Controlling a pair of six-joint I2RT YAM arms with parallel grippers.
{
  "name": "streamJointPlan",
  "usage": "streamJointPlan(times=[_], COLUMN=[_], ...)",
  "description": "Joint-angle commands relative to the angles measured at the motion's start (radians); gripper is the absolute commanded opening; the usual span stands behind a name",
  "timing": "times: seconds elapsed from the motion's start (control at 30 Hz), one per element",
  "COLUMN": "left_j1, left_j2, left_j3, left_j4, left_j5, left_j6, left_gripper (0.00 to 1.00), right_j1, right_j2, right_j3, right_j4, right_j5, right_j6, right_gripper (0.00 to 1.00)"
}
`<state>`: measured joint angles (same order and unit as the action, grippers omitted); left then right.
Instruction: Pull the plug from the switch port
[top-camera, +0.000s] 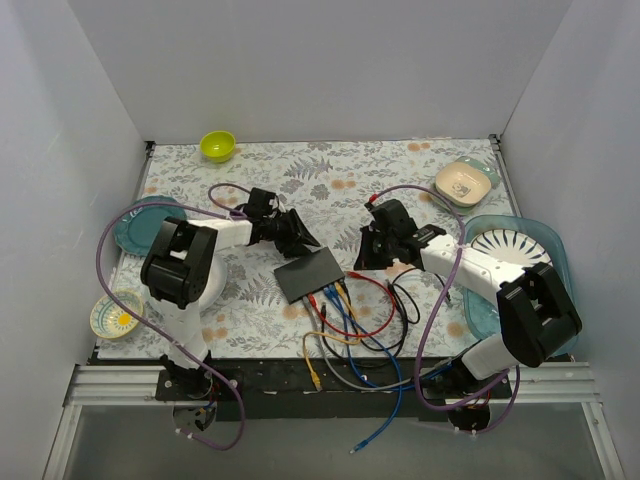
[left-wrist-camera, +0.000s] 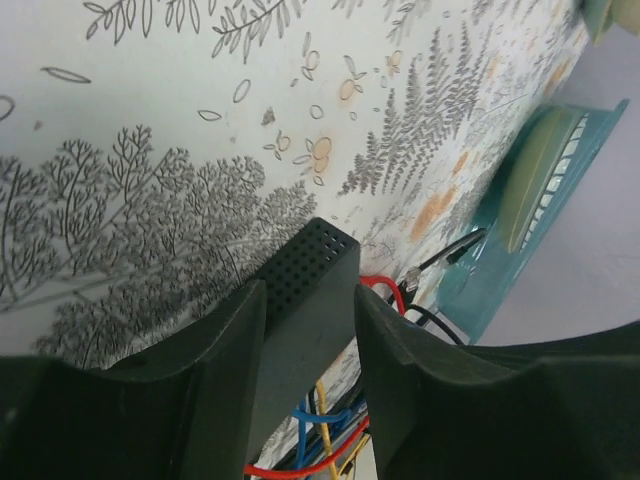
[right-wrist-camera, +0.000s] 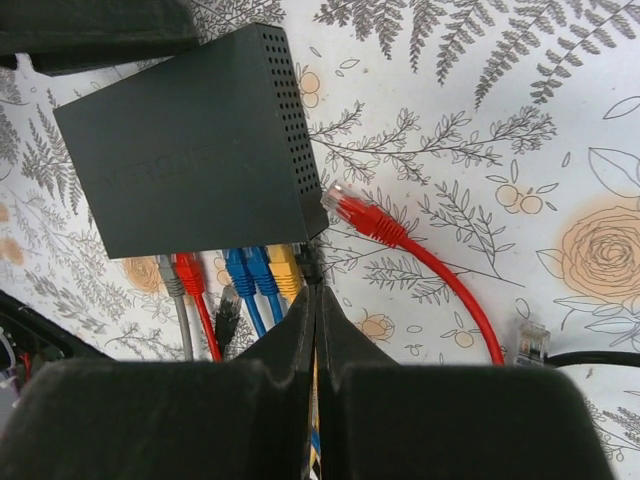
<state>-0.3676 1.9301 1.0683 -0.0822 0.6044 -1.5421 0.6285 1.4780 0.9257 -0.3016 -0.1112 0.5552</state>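
Observation:
The switch (top-camera: 308, 272) is a flat dark box lying mid-table. Along its near edge (right-wrist-camera: 190, 150) sit a grey plug (right-wrist-camera: 168, 275), a red one, two blue, a yellow one (right-wrist-camera: 283, 268) and a black plug (right-wrist-camera: 312, 262) in the end port. My right gripper (right-wrist-camera: 317, 290) (top-camera: 362, 258) is shut, its tips held above the table, short of the black plug. A loose red plug (right-wrist-camera: 352, 213) lies unplugged beside that corner. My left gripper (left-wrist-camera: 310, 292) (top-camera: 300, 238) is open, its fingers straddling the switch's far end (left-wrist-camera: 305, 265). Whether they touch it I cannot tell.
A tangle of cables (top-camera: 355, 320) spreads from the switch to the near edge. A loose black plug (right-wrist-camera: 227, 305) and a clear plug (right-wrist-camera: 530, 342) lie on the mat. A green bowl (top-camera: 217, 146), a beige bowl (top-camera: 466, 182), a teal plate (top-camera: 135, 228) and a teal tray (top-camera: 520, 250) ring the table.

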Motion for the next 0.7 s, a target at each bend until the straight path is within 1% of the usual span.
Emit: streamJointPlan(times=[0.0,0.1,0.17,0.3,0.37,0.5,0.67], left_j1=[0.013,0.004,-0.020,-0.076,-0.093,-0.097,-0.097], left_j2=[-0.178,-0.256,-0.284,-0.275,-0.270,-0.272,-0.278], left_j3=[-0.013,-0.047,-0.079,-0.126,-0.151,-0.215,-0.238], left_j4=[-0.016,-0.001,0.016,0.012,0.010,0.007,-0.031], left_j5=[-0.040,-0.020,-0.006,0.024,0.028,0.026,-0.017], left_j6=[-0.022,-0.081,-0.111,-0.107,-0.108,-0.102,-0.079], left_gripper=[0.41,0.42,0.42,0.42,0.41,0.41,0.41], right_j1=[0.000,0.002,0.005,0.007,0.004,-0.003,-0.036], right_j2=[-0.015,-0.004,0.017,0.083,0.106,0.211,0.307], right_j3=[-0.022,-0.074,-0.088,-0.084,-0.067,0.001,0.064], right_j4=[0.039,0.065,0.049,0.047,0.055,0.050,0.065], right_j5=[-0.089,-0.165,-0.170,-0.157,-0.150,-0.121,-0.094], right_j6=[0.008,-0.009,-0.014,-0.018,-0.017,-0.015,0.024], right_gripper=[0.01,0.01,0.01,0.01,0.01,0.01,0.01])
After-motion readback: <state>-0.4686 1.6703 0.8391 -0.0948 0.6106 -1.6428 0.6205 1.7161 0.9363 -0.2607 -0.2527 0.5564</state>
